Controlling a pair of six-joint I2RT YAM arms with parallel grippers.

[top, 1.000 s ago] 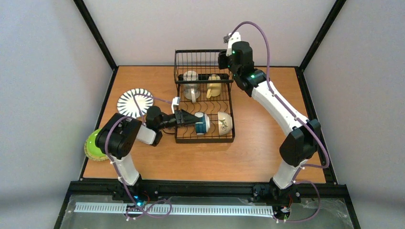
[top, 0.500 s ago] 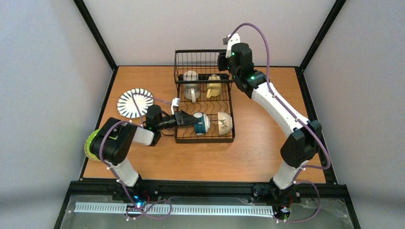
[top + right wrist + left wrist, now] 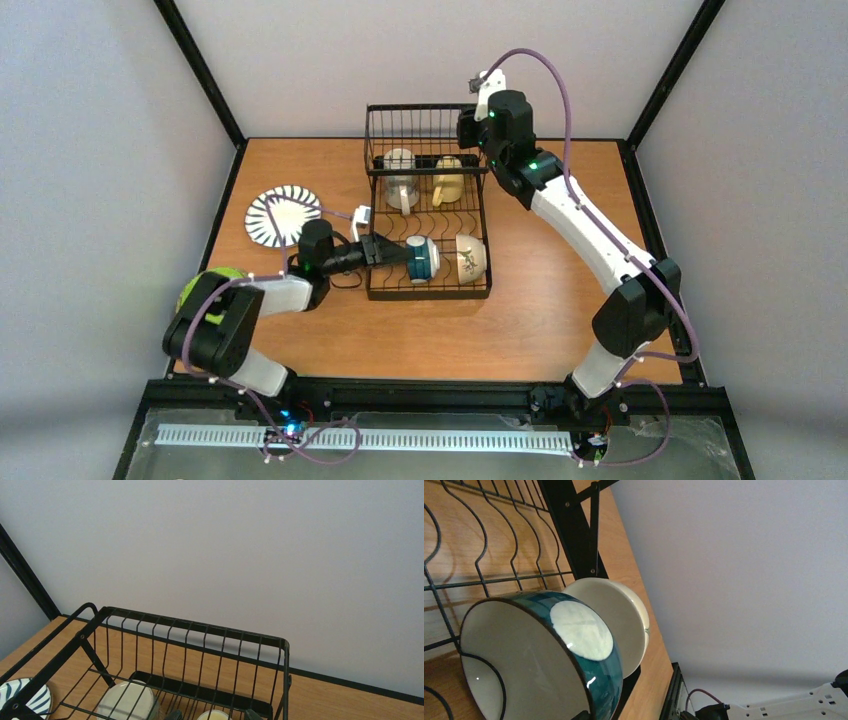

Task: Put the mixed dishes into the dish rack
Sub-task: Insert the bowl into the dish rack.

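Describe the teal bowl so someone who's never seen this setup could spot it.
Look at the black wire dish rack in the middle of the wooden table. At its near end two bowls stand on edge; the teal-and-white bowl is the left one. Its dark teal outside sets it apart from the cream bowl beside it.

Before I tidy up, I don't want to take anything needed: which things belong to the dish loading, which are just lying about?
Job: rack, cream mug, yellow mug, teal bowl, cream bowl, striped plate, green plate.
Not the job: white strip, purple cables.
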